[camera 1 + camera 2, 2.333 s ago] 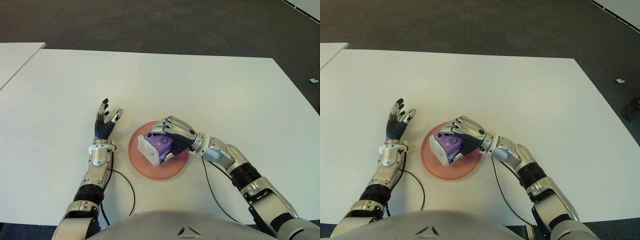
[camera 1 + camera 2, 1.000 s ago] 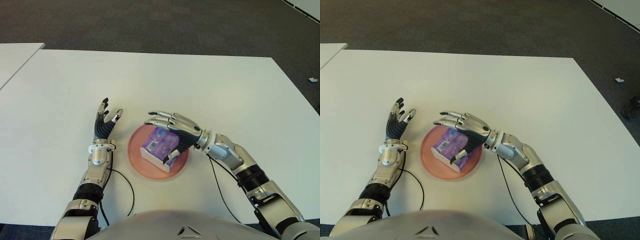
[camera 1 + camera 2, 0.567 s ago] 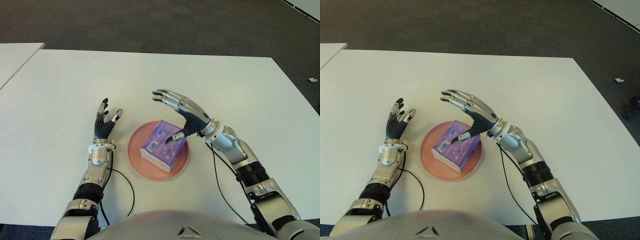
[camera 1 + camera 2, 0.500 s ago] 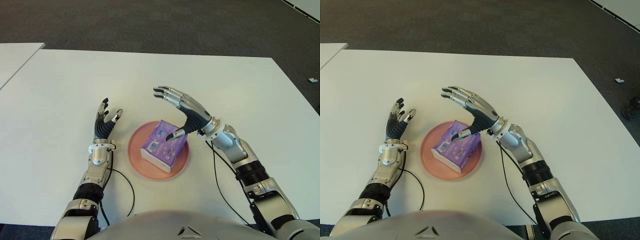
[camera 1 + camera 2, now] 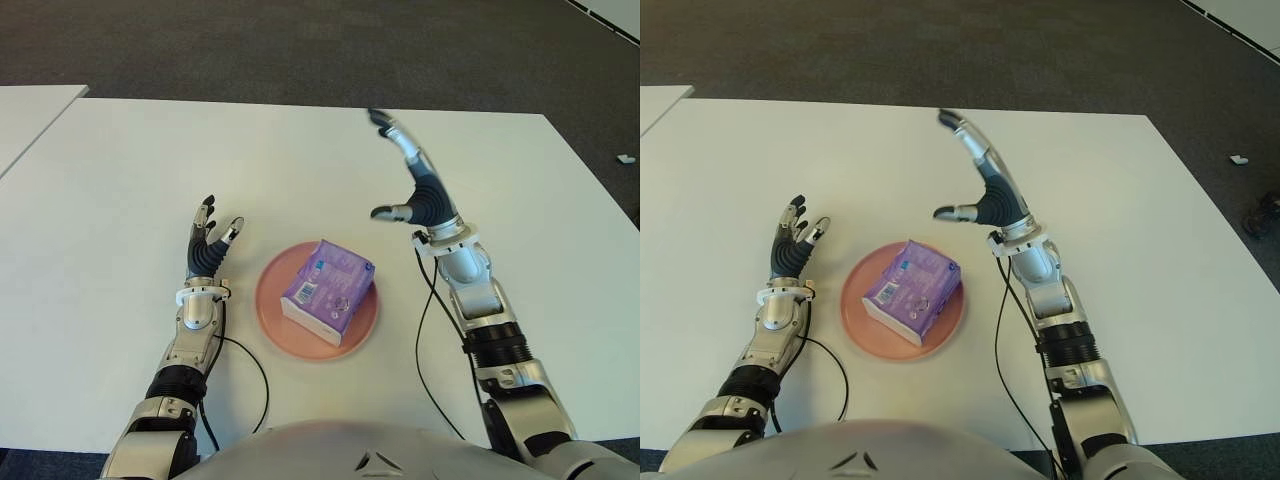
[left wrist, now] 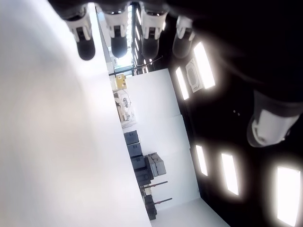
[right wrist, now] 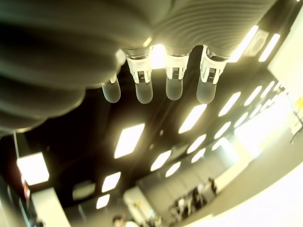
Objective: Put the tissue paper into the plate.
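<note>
A purple pack of tissue paper (image 5: 328,291) lies on the pink plate (image 5: 276,330), one corner reaching past the plate's right rim. My right hand (image 5: 412,190) is raised above the table to the right of the plate, palm turned towards the plate, fingers straight and spread, holding nothing. In the right wrist view its fingertips (image 7: 173,88) point at ceiling lights. My left hand (image 5: 209,246) shows to the left of the plate with its fingers spread and nothing in it.
The white table (image 5: 120,180) stretches all around the plate. A second white table's corner (image 5: 30,110) shows at the far left. Dark carpet (image 5: 300,50) lies beyond the far edge. Black cables (image 5: 250,365) run from both wrists towards me.
My right hand opened, let go of the tissue pack on the plate, then lifted up and away to the right. The pack now lies flat. The left hand stayed still.
</note>
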You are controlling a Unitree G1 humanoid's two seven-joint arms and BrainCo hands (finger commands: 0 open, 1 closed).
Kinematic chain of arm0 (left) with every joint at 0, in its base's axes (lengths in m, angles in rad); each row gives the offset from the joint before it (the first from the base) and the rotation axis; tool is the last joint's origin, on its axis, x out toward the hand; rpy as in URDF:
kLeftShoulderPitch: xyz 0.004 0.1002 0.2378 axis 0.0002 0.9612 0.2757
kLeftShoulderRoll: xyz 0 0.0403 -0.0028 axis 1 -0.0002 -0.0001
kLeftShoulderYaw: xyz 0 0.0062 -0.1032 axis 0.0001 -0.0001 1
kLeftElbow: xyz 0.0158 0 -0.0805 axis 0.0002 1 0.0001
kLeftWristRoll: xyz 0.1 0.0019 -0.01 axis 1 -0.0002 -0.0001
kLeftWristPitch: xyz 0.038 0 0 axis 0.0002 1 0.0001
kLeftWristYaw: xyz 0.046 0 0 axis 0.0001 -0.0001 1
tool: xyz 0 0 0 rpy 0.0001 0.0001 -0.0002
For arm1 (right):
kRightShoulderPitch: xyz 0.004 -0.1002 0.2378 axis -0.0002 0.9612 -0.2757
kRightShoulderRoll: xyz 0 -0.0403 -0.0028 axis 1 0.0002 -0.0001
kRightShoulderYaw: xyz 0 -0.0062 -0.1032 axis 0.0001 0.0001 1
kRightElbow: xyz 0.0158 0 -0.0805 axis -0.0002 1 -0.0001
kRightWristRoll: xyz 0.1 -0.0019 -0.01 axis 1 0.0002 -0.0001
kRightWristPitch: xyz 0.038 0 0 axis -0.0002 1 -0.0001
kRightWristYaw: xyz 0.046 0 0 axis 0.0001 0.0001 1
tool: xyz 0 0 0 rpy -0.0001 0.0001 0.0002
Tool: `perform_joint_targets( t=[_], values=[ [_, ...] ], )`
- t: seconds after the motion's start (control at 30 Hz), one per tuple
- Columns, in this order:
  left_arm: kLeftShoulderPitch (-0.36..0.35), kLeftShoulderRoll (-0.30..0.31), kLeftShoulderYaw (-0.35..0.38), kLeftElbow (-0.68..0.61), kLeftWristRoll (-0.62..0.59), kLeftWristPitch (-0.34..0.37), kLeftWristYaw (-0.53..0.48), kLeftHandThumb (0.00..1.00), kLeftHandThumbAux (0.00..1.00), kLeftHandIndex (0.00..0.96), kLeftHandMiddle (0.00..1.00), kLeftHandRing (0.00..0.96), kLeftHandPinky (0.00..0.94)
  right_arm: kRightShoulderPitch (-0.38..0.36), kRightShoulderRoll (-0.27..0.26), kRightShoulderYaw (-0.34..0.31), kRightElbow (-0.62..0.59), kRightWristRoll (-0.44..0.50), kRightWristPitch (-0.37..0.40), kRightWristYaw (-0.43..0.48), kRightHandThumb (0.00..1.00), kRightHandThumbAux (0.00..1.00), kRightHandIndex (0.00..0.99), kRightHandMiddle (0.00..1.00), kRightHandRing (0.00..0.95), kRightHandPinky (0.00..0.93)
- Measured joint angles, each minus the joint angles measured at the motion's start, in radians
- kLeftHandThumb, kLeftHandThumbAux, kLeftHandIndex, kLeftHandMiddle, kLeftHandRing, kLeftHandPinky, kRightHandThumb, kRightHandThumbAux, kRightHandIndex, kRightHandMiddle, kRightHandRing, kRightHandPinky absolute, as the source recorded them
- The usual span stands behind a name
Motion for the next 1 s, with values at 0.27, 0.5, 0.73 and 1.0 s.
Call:
perform_joint_targets(
  t=[0.27,0.5,0.73,1.0],
  values=[
    [-0.003,-0.004,0.0,0.0,-0.003,0.002,0.0,0.0,0.475,0.0,0.0,0.0,0.0,0.058,0.069,-0.142,0.153,0.149,-0.047,-0.078,0.027,0.443,0.0,0.0,0.0,0.0],
    [0.0,-0.003,0.0,0.004,-0.002,-0.004,0.0,0.002,0.469,0.0,0.0,0.0,0.0,0.163,0.162,-0.191,0.167,0.242,-0.055,-0.096,0.022,0.536,0.0,0.0,0.0,0.0],
    [-0.005,-0.003,0.0,0.007,-0.01,-0.001,-0.004,0.005,0.462,0.0,0.0,0.0,0.0,0.256,0.255,-0.189,0.145,0.225,-0.003,-0.132,0.006,0.591,0.0,0.0,0.0,0.0],
    [-0.008,-0.003,0.0,0.011,-0.014,-0.001,-0.011,0.014,0.449,0.0,0.0,0.0,0.0,0.275,0.266,-0.197,0.14,0.203,0.048,-0.157,0.0,0.611,0.0,0.0,0.0,0.0]
  ],
)
